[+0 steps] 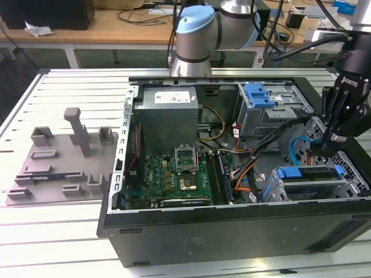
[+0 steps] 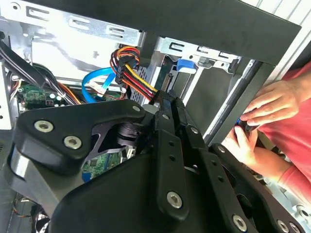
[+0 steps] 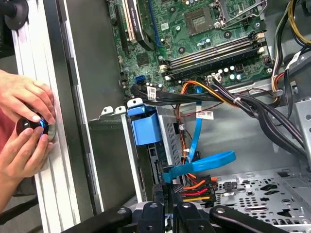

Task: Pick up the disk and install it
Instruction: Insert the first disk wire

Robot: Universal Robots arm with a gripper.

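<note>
Exterior view first: where is the disk found?

The disk (image 1: 288, 172) is seen lodged in the near cage (image 1: 316, 188), at the exterior view's right end of the case (image 1: 232, 234), with its blue rail end showing. It is judged to be seated already, though how deep cannot be told.

And the gripper?

The gripper (image 1: 320, 152) is held just beyond that cage. In both wrist views its fingers are drawn together with hardly a gap. The tips are closed on the end of the power lead (image 2: 129, 68). The plug is pinched between them.

How is this step best handled?

By judgement, the cabling of the disk is in hand. The plug should be kept square to its socket and pressed straight in, without sideways force. The blue cable (image 3: 199, 165), looped just beside the tips, should be kept from being trapped under the plug. The wires should not be bent sharply against the cage edge.

How is the arm posed?

The arm (image 1: 197, 29) is based at the far side of the case. Its wrist is carried over the exterior view's right end, and the gripper is pointed steeply down, tilted a little toward the near cage. A person's hands (image 3: 22, 99) are rested on a knob (image 3: 30, 125) outside the near wall, well apart from the gripper.
</note>
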